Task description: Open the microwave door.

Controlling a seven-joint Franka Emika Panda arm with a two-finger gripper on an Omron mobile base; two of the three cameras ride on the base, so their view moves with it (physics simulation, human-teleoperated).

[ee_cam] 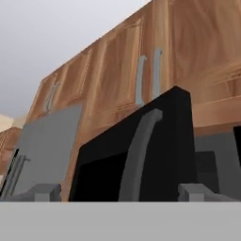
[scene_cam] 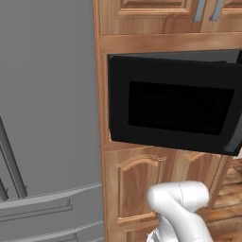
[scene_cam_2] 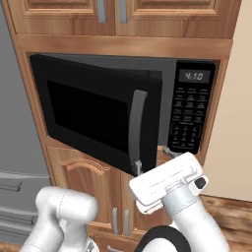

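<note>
The microwave door is a glossy black panel with a dark window, swung partly out from the microwave body, hinged on its left. Its grey bar handle runs down the free right edge. From the left base view the door stands ajar in front of the cavity. My gripper sits just below the door's lower right corner, pointing up, open. In the hand view the gripper is open with its fingertips far apart, and the handle rises between them, not touched.
The microwave's control panel with its display is to the right of the door. Brown wooden cabinets stand above and below. A large grey fridge fills the left. A beige wall is at the right.
</note>
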